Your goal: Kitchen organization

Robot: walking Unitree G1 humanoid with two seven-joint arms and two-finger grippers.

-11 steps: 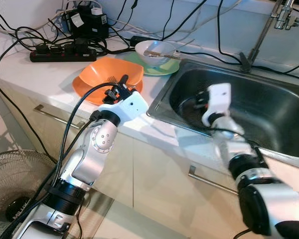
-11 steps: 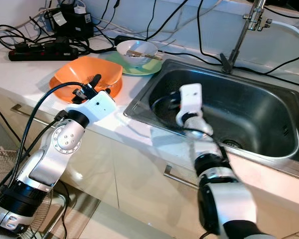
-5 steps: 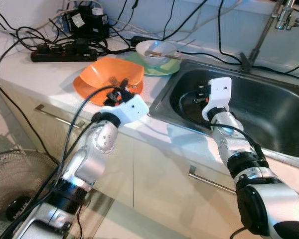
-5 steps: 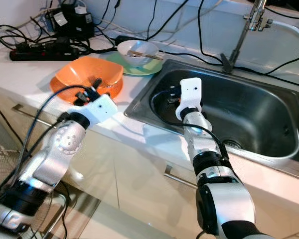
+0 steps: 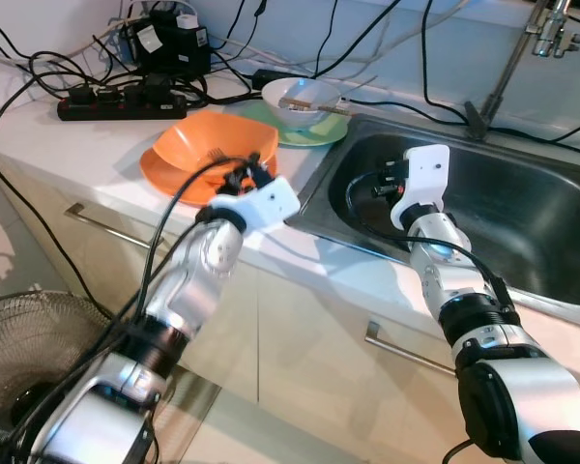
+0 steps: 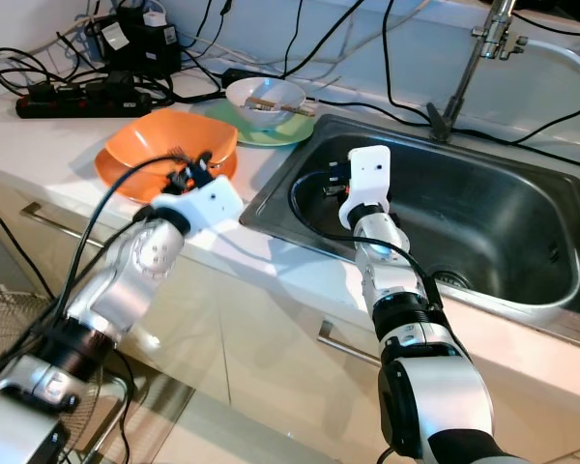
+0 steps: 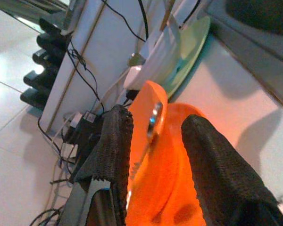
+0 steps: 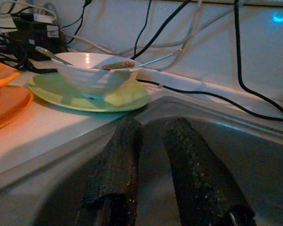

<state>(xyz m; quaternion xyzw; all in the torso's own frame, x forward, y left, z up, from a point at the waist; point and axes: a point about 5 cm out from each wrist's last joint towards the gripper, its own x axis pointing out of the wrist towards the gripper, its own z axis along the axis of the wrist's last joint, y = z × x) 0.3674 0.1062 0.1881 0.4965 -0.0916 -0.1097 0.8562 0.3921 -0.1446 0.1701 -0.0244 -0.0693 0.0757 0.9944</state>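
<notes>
White counter: fork in orange bowl

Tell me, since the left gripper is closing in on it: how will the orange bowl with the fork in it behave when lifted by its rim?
The shallow orange bowl looks like thin plastic, so probably light and slightly flexible. Its glossy surface may slip between the left gripper fingers. The loose metal fork inside could slide or rattle out if tilted.

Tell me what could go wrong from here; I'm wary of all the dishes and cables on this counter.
The left gripper, fingers open, straddles the orange bowl's rim near the counter edge; a poor grip might tip it off. A fork lies in that bowl and could slide out. The right gripper hangs over the sink, and lifting it toward the white bowl might clip the rim.
</notes>
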